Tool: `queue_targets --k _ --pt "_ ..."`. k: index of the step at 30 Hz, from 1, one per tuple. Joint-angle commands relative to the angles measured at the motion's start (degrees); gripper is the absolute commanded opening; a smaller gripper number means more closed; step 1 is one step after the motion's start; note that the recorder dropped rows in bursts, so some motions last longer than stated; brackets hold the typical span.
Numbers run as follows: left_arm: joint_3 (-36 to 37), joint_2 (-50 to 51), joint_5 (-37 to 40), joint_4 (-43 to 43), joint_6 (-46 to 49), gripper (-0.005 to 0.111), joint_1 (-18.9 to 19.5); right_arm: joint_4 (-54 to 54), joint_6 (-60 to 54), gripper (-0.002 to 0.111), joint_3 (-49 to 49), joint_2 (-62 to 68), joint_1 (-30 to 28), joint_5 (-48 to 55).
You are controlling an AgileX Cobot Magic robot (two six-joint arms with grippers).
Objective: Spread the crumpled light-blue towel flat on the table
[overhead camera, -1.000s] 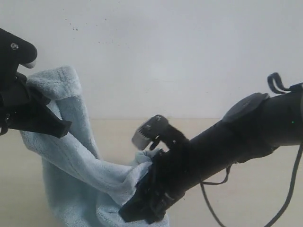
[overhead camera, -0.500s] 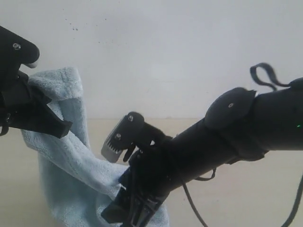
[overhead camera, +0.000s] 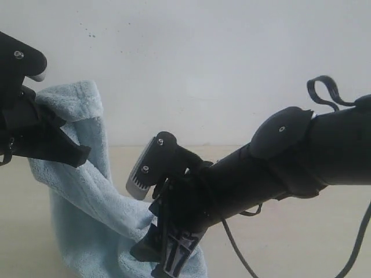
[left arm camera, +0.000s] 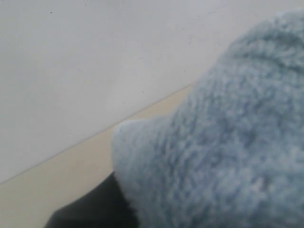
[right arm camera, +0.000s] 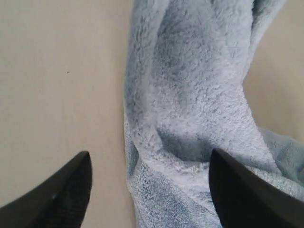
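The light-blue towel (overhead camera: 87, 179) hangs crumpled from my left gripper (overhead camera: 58, 139), which is shut on its upper part at the left of the exterior view; the lower folds rest on the table (overhead camera: 301, 231). In the left wrist view the towel (left arm camera: 228, 142) fills most of the frame and hides the jaws, leaving only a dark finger (left arm camera: 90, 211) showing. My right gripper (overhead camera: 149, 217) stands open just above the towel's lower folds. In the right wrist view the gripper (right arm camera: 149, 190) straddles the towel (right arm camera: 190, 95) and its edge, with nothing clamped.
The beige table (right arm camera: 57, 71) lies bare beside the towel's edge. A grey-white wall (overhead camera: 203, 69) stands behind the table. Black cables (overhead camera: 348, 249) hang under the right arm.
The right arm has swung left and slightly higher over the towel's bottom folds, jaws still open. The left gripper holds the towel in the same place.
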Motion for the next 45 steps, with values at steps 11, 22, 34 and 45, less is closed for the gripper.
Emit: queue_targets --k 11,22,34,45 --pt "0.2 -0.4 0.6 0.6 -0.8 0.004 -0.1 9.1 -8.8 0.066 -0.1 4.2 0.1 -1.5" --pt "0.2 -0.4 3.3 0.6 -0.8 0.004 -0.1 13.1 -10.6 0.055 -0.1 7.6 0.1 -4.5" --pt "0.2 -0.4 -3.8 2.2 -0.8 0.004 -0.1 13.0 -5.8 0.000 -0.1 1.3 0.0 -15.5" --pt "1.4 -5.4 -16.0 2.9 -1.9 0.004 -0.1 13.0 -6.2 0.000 0.5 -12.9 0.0 -28.7"
